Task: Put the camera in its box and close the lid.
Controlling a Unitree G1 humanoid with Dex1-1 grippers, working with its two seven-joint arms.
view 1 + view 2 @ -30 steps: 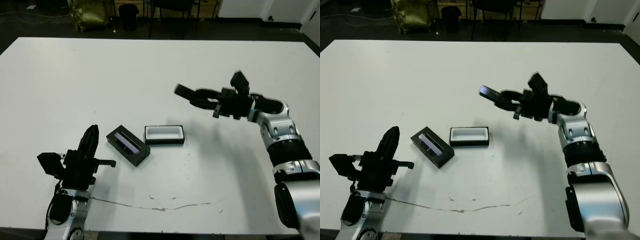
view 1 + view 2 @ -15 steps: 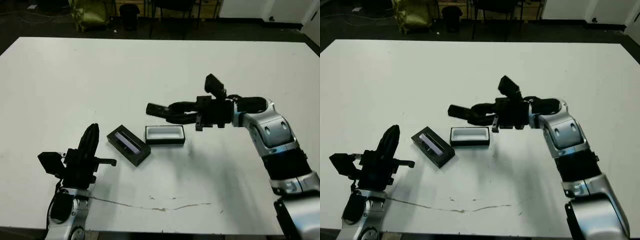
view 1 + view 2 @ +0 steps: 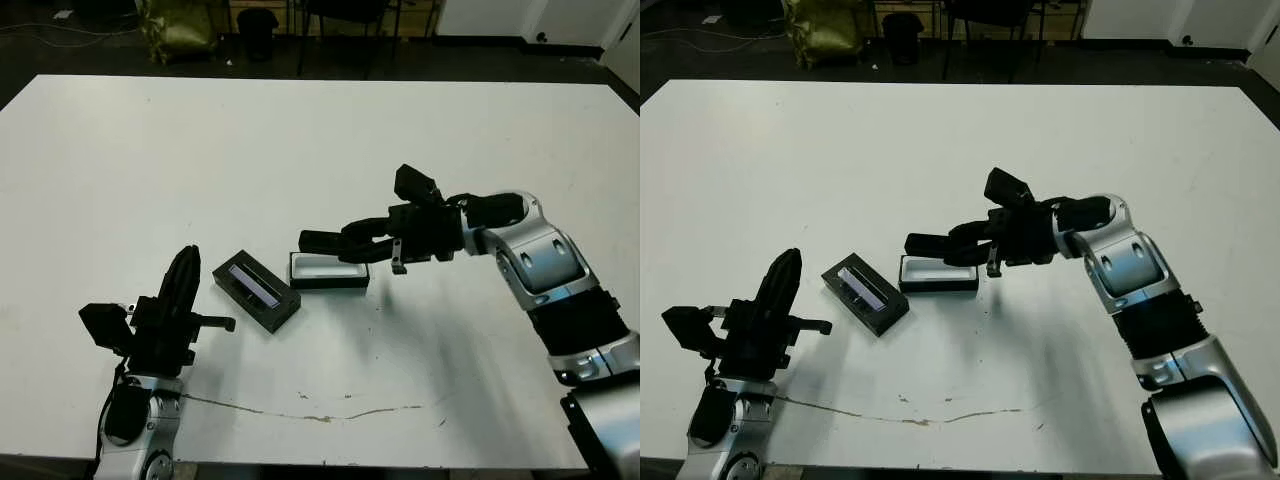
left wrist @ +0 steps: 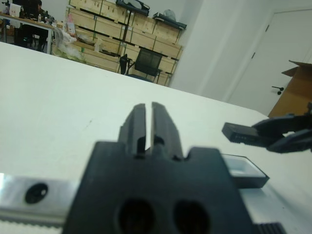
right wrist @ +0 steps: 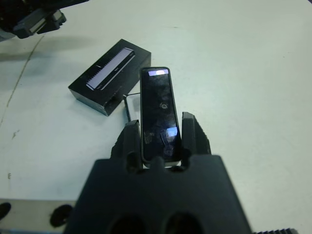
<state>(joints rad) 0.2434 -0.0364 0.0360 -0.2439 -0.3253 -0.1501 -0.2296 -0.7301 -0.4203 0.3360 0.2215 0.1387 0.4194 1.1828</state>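
The camera (image 3: 322,243), a slim glossy black bar, is held level by my right gripper (image 3: 352,238), which is shut on its near end. It hovers just over the box (image 3: 328,272), a small black tray with a white lining, near the tray's left end. In the right wrist view the camera (image 5: 158,109) lies between both fingers (image 5: 193,136) and hides most of the box. The lid (image 3: 256,290), black with a purplish panel, lies angled on the table left of the box. My left gripper (image 3: 185,268) is shut and empty, left of the lid.
The white table (image 3: 300,140) has a thin crack line (image 3: 310,415) near its front edge. Chairs and a bag (image 3: 180,25) stand on the dark floor beyond the far edge. Stacked crates (image 4: 122,34) and a door (image 4: 287,53) show in the left wrist view.
My right arm has swung left with the camera, from the right to just above the box. The left arm, lid and box have stayed put.
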